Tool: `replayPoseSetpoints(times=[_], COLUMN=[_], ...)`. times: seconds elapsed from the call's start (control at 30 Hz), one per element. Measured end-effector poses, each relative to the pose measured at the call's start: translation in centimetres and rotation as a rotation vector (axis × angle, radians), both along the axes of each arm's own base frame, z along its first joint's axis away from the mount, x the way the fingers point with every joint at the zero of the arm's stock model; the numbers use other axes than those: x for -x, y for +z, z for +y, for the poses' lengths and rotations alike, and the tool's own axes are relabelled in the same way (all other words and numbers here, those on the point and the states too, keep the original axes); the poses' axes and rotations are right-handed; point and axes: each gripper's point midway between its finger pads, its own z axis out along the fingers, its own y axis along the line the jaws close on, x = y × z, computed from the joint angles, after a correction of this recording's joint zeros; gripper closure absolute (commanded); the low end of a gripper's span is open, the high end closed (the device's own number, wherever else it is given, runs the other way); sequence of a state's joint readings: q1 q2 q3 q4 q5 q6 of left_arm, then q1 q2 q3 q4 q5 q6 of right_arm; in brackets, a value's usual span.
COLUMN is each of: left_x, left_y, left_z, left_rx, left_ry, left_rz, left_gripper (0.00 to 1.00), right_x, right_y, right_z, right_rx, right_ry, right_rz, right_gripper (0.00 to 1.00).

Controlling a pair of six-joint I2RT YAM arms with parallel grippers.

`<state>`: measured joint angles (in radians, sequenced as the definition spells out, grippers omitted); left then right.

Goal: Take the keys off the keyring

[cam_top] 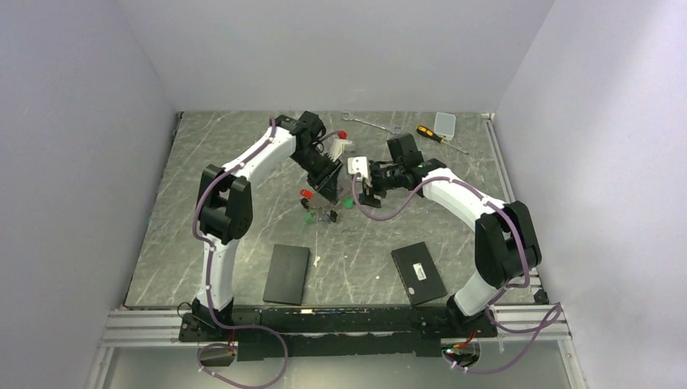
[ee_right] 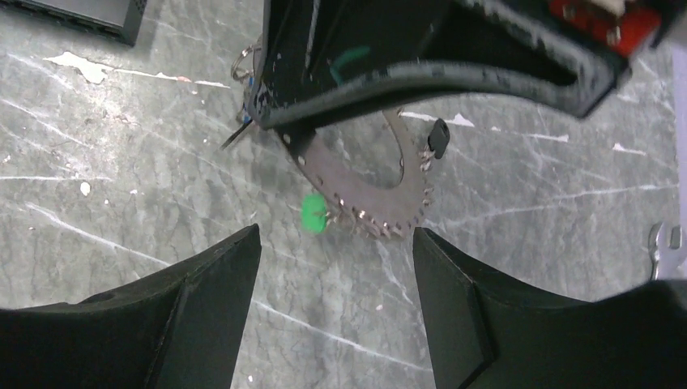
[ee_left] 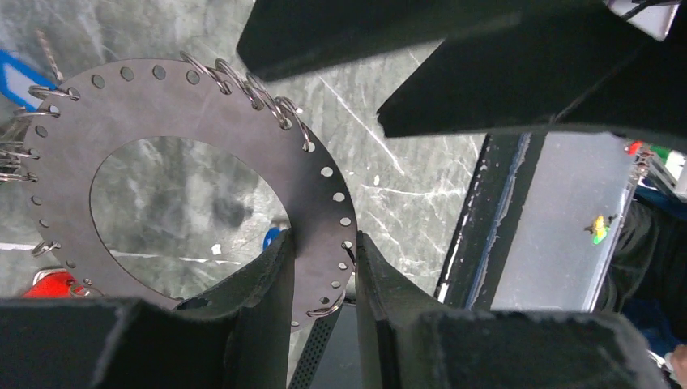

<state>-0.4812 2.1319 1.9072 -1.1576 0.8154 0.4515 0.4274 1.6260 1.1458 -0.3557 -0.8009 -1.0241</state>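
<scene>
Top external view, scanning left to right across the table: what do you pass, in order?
Left black box → left gripper, pinching the keyring → right gripper, open → right black box.

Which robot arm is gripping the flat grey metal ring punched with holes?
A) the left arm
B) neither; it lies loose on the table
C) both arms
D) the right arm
A: the left gripper is clamped on the flat grey metal ring, while the right gripper stands open, not touching it.
</scene>
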Motion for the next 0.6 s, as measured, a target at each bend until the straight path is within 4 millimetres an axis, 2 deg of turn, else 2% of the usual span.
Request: replayPoseSetpoints(times=[0.43,0.53,0.6], left_x=[1.1,1.3,1.5], left_y=[1.3,1.5,1.6], left_z=[-0.5,-0.7,-0.7], left_rx=[0.049,0.061,0.063], left_ry=[-0.016,-0.021,-0.021], left_rz=[0.06,0.071,0.083], left_gripper=[0.9,0.9,0.9], right_x=[2.0,2.0,1.9], right_y=[-0.7,-0.8,-0.9], right_z=[2.3,2.6,2.7], right_rx=[0.086,0.099,0.108], right_ry=[0.088,0.089,0.087], right_rz=[-0.038,-0.052,-0.063], right_gripper=[0.5,0.61,0.72])
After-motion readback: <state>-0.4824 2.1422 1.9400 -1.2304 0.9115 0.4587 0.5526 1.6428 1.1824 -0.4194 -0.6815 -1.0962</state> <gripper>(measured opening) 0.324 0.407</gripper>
